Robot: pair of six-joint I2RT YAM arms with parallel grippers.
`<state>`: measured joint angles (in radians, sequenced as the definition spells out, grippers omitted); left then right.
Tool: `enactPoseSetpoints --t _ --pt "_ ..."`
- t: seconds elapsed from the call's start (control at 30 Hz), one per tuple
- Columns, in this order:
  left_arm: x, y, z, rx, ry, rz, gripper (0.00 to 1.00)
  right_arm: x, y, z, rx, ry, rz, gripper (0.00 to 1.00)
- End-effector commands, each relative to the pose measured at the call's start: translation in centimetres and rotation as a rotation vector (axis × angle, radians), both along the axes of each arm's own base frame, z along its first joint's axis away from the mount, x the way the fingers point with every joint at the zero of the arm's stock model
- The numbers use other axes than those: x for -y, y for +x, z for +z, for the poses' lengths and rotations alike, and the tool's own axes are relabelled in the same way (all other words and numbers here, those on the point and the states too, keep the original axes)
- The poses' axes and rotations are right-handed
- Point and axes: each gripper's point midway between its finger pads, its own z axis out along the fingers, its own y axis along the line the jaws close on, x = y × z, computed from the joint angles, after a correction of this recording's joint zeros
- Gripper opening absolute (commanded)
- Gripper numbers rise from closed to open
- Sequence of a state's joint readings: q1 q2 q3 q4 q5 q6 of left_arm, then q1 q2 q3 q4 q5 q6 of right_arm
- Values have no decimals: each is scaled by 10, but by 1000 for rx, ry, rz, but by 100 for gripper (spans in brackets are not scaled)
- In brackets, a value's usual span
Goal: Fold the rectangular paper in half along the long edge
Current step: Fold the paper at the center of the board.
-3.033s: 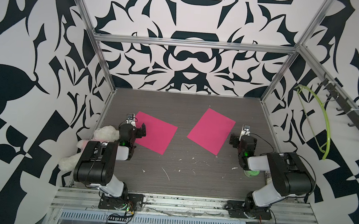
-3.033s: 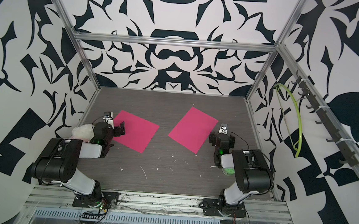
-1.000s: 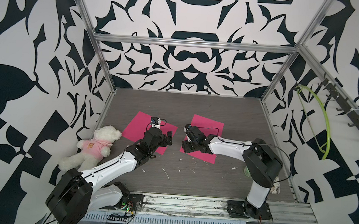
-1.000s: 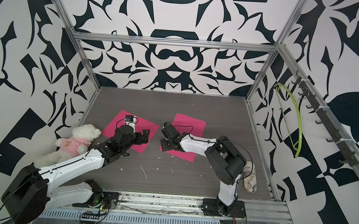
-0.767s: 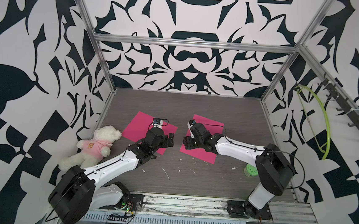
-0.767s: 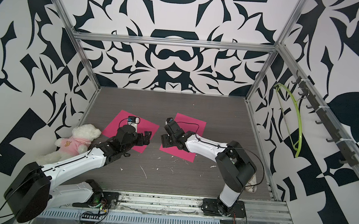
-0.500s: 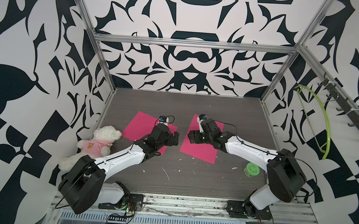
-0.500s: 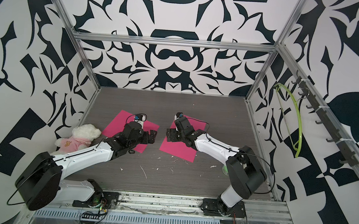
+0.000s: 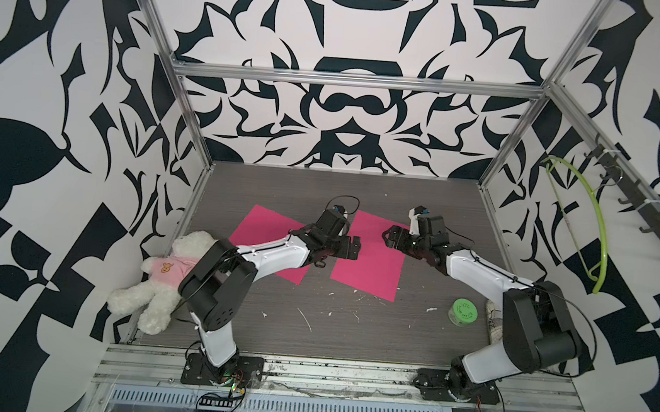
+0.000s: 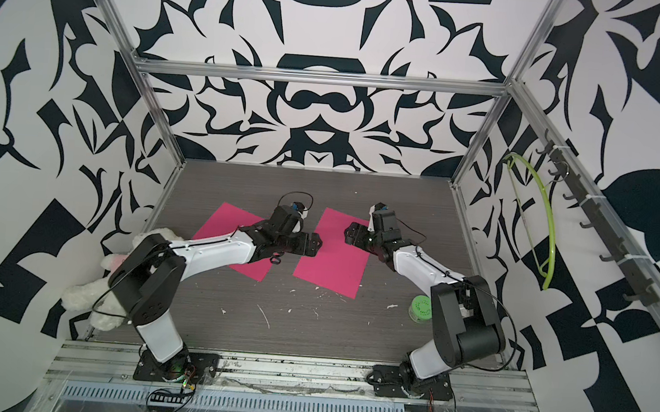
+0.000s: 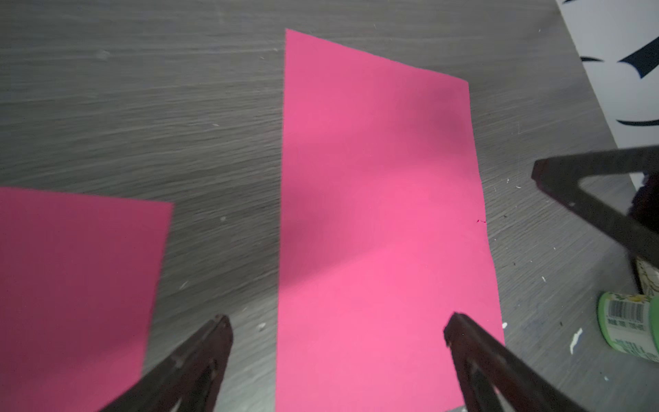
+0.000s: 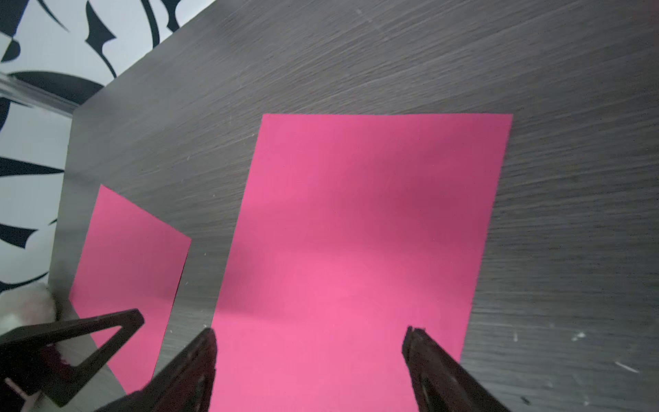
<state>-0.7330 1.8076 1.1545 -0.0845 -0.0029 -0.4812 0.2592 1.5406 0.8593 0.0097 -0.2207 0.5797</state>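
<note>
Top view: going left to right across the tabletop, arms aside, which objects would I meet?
White teddy bear in a pink shirt → pink rectangular paper sheet nearer the bear → pink rectangular paper sheet at the centre → round green plastic tub.

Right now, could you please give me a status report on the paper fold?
Both empty: left gripper open, right gripper open, facing the same pink sheet. Sheet flat, unfolded. Under the left arm, a second pink sheet; green tub off to the side.
</note>
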Motion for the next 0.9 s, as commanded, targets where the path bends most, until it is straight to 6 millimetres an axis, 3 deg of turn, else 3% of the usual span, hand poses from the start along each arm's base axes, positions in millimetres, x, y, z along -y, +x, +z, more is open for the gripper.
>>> enactPoseSetpoints --t 0.0,0.17,0.23,0.27,0.33,0.6,0.87 --pt "14 -23 -25 -148 34 -99 100 13 14 8 20 67 -28 82" --pt "47 -31 -34 -194 27 -173 92 40 41 -2 -5 110 -60 79" --pt "53 -34 -42 -218 33 -186 86 45 51 -11 -26 103 -59 79" --pt "55 -35 -46 -232 34 -188 77 45 57 -14 -30 102 -52 79" --pt "55 -37 -55 -257 39 -181 68 48 67 -23 -50 105 -51 79" --pt "47 -47 -71 -306 52 -152 53 52 97 -51 -103 113 -38 78" --pt "43 -52 -80 -343 51 -119 45 44 94 -74 -146 132 13 77"
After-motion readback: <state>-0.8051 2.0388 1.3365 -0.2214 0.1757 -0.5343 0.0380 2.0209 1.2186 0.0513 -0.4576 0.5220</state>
